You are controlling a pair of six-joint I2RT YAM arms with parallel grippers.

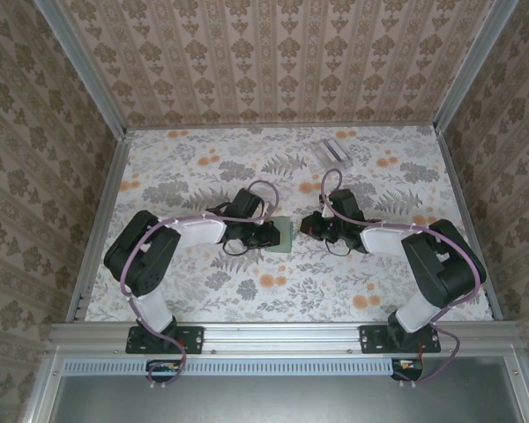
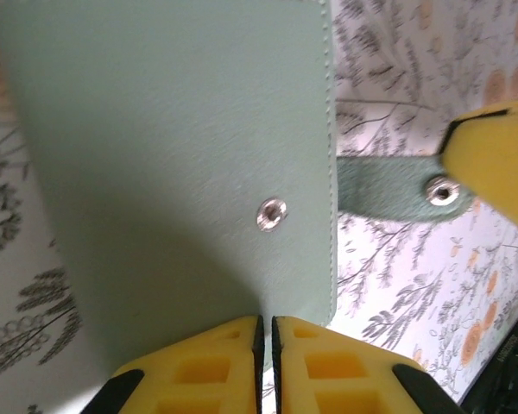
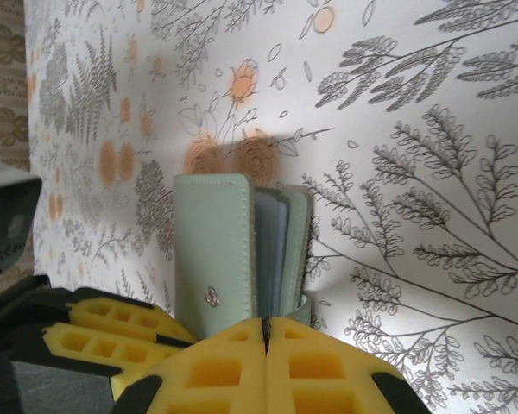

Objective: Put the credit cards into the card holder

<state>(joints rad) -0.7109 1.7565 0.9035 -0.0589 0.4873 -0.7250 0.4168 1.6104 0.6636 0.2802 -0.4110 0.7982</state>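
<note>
The card holder (image 1: 283, 233) is a pale grey-green wallet between the two grippers at the table's middle. In the left wrist view its cover (image 2: 155, 147) faces me, with a bare snap stud, and its strap (image 2: 380, 185) sticks out to the right. My left gripper (image 2: 266, 321) is closed to a thin slit at the cover's near edge. My right gripper (image 3: 265, 323) is shut on the strap (image 3: 304, 304), with the card holder (image 3: 211, 241) slightly open in front. Thin bluish sheets stand between its halves; I cannot tell whether they are credit cards.
A clear slotted stand (image 1: 332, 150) sits at the back right of the flowered table (image 1: 185, 167). Patterned walls close in the back and both sides. The right gripper's yellow finger (image 2: 496, 155) covers the strap's end, and the left gripper's fingers (image 3: 112, 332) lie beside the cover.
</note>
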